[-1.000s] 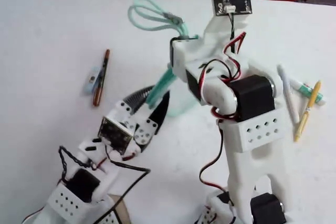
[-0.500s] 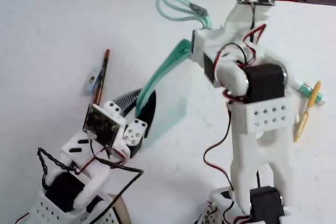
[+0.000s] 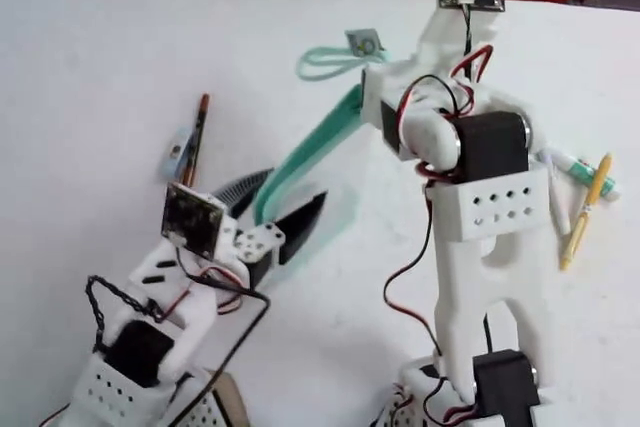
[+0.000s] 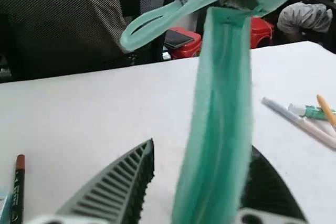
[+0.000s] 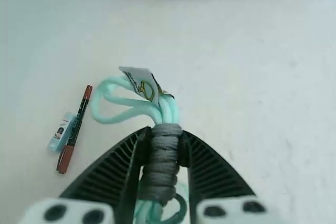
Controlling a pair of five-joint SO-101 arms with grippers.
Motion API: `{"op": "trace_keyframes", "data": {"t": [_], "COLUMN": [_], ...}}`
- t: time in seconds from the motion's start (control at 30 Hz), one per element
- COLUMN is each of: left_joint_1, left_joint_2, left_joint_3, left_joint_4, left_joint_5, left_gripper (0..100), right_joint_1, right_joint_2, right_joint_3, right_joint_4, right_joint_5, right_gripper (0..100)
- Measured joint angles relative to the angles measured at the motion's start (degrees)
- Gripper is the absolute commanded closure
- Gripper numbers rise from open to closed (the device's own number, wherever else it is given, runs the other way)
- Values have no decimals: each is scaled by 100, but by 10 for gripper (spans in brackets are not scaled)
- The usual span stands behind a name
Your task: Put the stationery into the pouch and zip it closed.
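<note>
The teal pouch (image 3: 300, 152) hangs stretched in the air between both arms. My right gripper (image 5: 163, 129) is shut on the grey-wrapped base of its strap (image 5: 160, 163), below the loop and paper tag (image 5: 139, 82). My left gripper (image 3: 295, 187) is open, and the pouch's lower end (image 4: 220, 129) runs between its grey finger (image 4: 118, 182) and black finger (image 4: 268, 187). A brown pen (image 3: 193, 147) and a small blue item (image 3: 177, 152) lie on the table to the left. A white pen (image 4: 299, 121), a green marker (image 3: 580, 167) and a yellow pen (image 3: 585, 212) lie to the right.
The white table (image 3: 90, 57) is bare at the far left. The right arm's tall body (image 3: 490, 207) stands between the pouch and the pens on the right. Dark chairs and a red object (image 4: 178, 38) stand beyond the table's far edge.
The right arm has carried the pouch's top up and to the right, pulling it taut. The left gripper shifted left along the pouch's lower end and its fingers spread wider.
</note>
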Motion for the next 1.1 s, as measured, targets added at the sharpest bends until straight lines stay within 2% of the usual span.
{"op": "trace_keyframes", "data": {"t": [0.1,0.23,0.33,0.4,0.67,0.83,1.03,1.1], "left_joint_1": [44,448,730,800,598,308,281,273], "left_joint_2": [0,0,0,9,9,9,9,9], "left_joint_3": [246,914,1371,1442,1451,1451,1451,1415], "left_joint_4": [-132,-826,-1574,-1802,-1934,-1934,-1890,-1732], "left_joint_5": [0,-123,-782,-1116,-1160,-1160,-1160,-1160], "left_gripper": [802,980,960,980,977,977,977,977], "right_joint_1": [0,18,18,18,0,-378,-941,-976], "right_joint_2": [0,9,9,26,44,-70,-580,-809], "right_joint_3": [-9,-246,-343,-343,-396,-396,-396,-396], "right_joint_4": [0,9,9,9,264,308,308,308], "right_joint_5": [0,0,0,0,0,44,914,985], "right_gripper": [981,981,981,981,978,974,825,811]}}
